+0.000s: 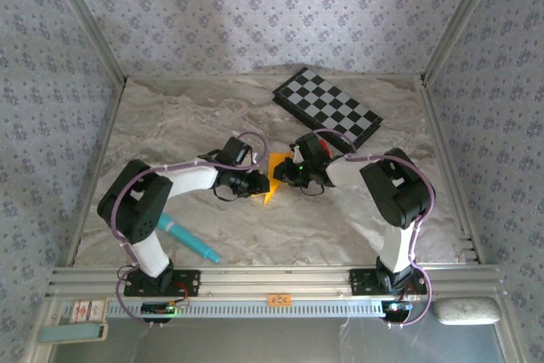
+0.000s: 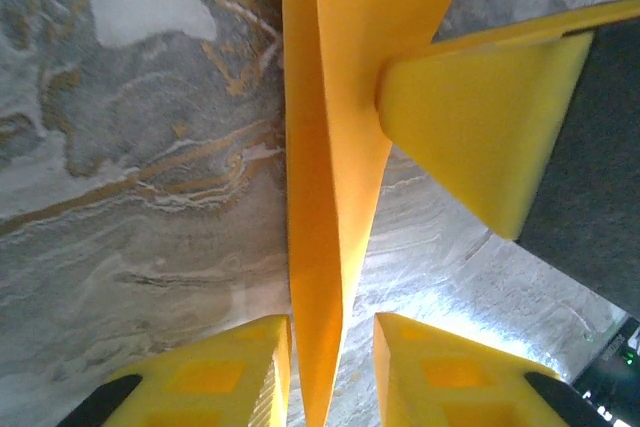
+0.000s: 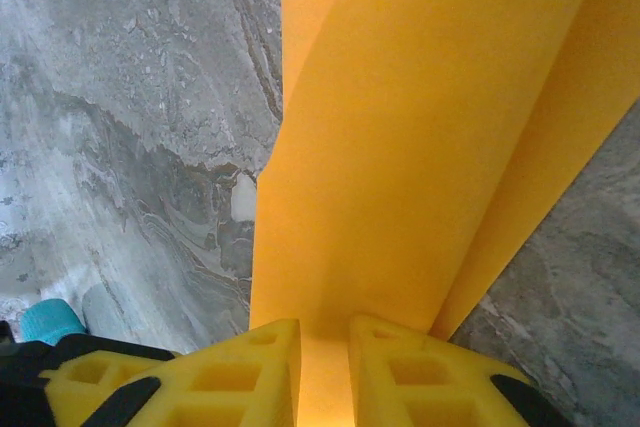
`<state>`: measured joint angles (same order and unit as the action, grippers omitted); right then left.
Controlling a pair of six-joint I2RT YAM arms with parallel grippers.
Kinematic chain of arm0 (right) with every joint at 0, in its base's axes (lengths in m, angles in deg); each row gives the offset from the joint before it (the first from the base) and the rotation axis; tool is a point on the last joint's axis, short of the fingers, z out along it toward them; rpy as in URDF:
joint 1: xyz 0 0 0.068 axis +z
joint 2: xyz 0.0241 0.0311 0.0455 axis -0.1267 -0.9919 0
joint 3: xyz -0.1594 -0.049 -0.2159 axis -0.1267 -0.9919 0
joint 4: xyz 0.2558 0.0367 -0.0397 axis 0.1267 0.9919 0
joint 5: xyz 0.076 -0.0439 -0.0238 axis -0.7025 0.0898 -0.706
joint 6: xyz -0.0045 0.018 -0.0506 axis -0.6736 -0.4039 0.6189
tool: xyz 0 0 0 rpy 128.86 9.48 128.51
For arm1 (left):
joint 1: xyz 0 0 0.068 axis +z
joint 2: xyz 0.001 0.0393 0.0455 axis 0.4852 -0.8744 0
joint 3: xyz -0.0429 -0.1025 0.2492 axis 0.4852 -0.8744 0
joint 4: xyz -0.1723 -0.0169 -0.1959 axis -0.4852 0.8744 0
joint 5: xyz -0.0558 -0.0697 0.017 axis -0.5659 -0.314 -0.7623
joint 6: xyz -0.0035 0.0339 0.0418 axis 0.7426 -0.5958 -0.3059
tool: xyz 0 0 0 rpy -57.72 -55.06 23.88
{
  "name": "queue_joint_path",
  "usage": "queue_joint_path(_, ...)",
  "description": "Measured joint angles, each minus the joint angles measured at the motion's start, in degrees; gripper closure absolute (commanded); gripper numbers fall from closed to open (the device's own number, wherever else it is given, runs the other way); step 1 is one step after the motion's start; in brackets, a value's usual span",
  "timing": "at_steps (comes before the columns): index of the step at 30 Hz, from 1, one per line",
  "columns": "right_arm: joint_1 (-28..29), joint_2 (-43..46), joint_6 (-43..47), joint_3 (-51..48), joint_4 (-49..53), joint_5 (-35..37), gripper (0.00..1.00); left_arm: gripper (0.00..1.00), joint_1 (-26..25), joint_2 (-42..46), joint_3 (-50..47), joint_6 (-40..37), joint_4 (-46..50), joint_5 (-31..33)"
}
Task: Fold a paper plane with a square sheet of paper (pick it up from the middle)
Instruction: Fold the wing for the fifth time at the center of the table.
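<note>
The orange-yellow paper plane [image 1: 275, 174] is a narrow creased dart at mid-table between both grippers. My right gripper [image 1: 291, 172] is slightly open at its wide end, and in the right wrist view the paper plane [image 3: 400, 127] runs up from between the nearly closed fingers of the right gripper [image 3: 323, 332]. My left gripper [image 1: 262, 181] is open around the pointed end. In the left wrist view the paper plane [image 2: 335, 147] passes between the left gripper [image 2: 332, 322]; its left finger lies against the paper and a gap remains on the right. A right-gripper finger [image 2: 470, 117] presses the plane's upper part.
A black-and-white checkerboard [image 1: 327, 108] lies at the back right. A teal pen [image 1: 189, 240] lies near the left arm's base, its end [image 3: 45, 322] showing in the right wrist view. Metal frame rails border the marble table [image 1: 170, 125].
</note>
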<state>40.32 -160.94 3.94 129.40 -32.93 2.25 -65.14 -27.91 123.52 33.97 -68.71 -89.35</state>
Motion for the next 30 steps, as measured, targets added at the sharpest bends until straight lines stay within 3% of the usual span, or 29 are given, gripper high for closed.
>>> queue_joint_path(30,0.0,4.5,0.0,-2.1,-0.3,0.1,0.75,0.94,-0.4,-2.4,0.8,-1.2,-0.2,-0.9)
